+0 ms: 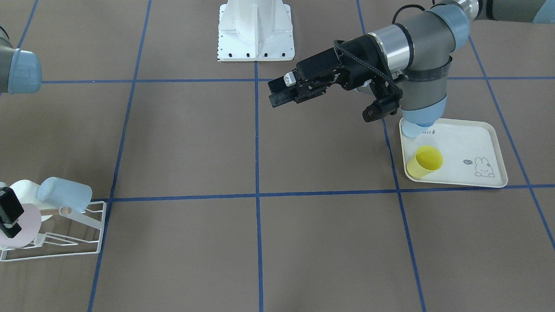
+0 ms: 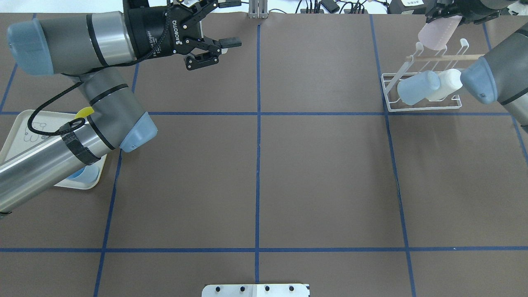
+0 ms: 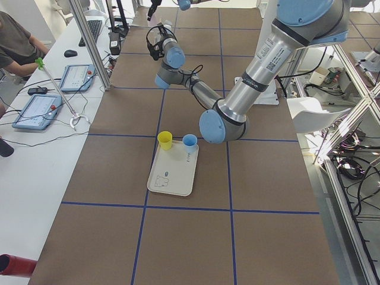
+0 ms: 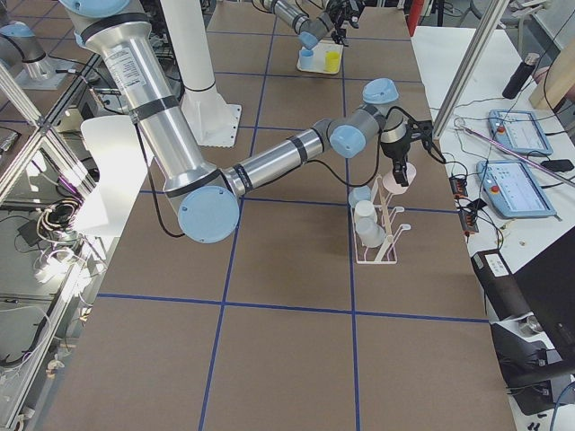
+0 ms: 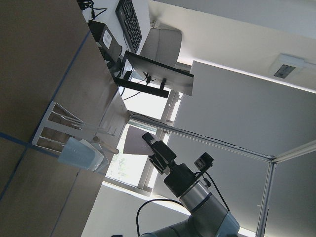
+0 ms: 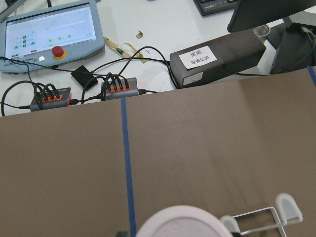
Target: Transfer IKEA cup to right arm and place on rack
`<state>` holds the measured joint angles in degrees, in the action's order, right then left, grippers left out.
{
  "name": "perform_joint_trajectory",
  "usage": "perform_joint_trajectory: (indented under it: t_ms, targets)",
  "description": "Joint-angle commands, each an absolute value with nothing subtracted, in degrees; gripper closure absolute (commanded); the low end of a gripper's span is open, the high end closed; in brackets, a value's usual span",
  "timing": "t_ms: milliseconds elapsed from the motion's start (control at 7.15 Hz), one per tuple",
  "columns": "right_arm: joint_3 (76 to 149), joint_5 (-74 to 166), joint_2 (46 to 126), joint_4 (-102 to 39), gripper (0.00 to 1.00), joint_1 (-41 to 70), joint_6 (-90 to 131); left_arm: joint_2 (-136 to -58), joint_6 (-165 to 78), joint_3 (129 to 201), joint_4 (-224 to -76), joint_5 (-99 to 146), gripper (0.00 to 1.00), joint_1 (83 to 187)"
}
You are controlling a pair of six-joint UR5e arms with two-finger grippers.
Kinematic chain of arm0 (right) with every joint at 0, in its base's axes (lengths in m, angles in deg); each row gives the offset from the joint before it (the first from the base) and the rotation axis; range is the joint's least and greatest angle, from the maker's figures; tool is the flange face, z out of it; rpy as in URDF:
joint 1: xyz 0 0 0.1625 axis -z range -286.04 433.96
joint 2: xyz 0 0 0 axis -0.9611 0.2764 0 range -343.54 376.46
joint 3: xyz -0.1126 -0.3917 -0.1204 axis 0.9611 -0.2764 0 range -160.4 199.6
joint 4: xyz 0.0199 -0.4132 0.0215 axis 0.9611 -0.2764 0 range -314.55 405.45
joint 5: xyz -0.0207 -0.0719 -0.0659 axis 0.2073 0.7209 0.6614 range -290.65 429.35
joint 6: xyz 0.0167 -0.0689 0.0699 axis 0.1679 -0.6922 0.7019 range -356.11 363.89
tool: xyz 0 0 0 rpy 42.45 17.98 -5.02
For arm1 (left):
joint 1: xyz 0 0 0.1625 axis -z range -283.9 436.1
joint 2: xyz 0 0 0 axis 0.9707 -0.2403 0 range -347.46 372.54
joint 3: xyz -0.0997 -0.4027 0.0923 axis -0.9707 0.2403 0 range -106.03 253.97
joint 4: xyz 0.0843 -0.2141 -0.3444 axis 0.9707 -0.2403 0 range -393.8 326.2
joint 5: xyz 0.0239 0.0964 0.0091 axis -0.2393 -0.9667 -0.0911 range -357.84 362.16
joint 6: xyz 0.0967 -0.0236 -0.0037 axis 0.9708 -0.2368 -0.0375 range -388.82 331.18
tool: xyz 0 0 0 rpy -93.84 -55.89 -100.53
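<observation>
My right gripper is shut on a pale pink cup and holds it tilted at the upper end of the white wire rack, by its wooden rod. The pink cup and the rack also show at the left edge of the front view. A light blue cup and a white cup hang on the rack's prongs. My left gripper is open and empty above the far middle of the table, well away from the rack.
A cream rabbit tray lies under my left arm's elbow. It holds a yellow cup and a blue cup half hidden by the arm. The white robot base stands at the near edge.
</observation>
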<state>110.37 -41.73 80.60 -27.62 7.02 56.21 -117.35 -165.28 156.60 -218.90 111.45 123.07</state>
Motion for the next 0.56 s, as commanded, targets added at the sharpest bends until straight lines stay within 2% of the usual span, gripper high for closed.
perform_joint_trajectory:
  t_ms: [0, 420]
  targets:
    - [106.7, -41.7, 77.7, -27.6, 1.00, 7.1, 55.9, -117.4, -165.2, 156.5, -218.9, 111.4, 0.25, 123.0]
    - [105.5, -40.4, 78.4, -27.3, 1.00, 8.4, 55.9, -117.4, -165.3, 156.5, -218.9, 111.3, 0.25, 122.9]
